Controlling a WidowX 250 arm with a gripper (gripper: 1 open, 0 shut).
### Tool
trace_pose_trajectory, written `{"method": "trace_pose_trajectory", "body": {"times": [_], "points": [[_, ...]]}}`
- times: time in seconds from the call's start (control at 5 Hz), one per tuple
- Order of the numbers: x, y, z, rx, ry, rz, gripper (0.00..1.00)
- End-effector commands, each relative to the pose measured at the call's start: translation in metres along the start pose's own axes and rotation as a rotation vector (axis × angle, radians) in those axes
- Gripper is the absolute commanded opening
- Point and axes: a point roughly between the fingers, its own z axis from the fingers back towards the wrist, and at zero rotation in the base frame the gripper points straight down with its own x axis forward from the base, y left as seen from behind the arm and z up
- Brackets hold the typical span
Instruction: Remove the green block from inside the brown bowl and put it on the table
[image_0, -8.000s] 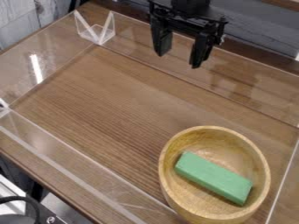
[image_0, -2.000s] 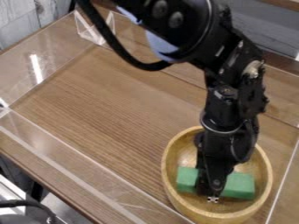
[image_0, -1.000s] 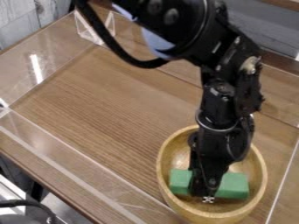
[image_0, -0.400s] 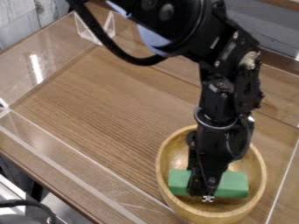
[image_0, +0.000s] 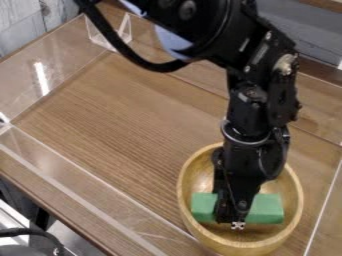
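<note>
Now the tool (image_0: 234, 215) sits lower on the block (image_0: 266, 208), at five o'clock; part-open, grip unclear.

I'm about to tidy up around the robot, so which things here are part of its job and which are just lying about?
Part of the job:
- green block
- brown bowl
- table
- gripper

Just lying about:
- small clear open container
- black cable
</note>
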Motion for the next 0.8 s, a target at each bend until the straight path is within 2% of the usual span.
{"method": "trace_pose_trajectory", "body": {"times": [0.0, 0.6], "points": [[0.0066, 0.0066, 0.0205, 0.045, -0.065, 0.014, 0.0], [0.0112, 0.0076, 0.0182, 0.055, -0.078, 0.036, 0.0]]}}
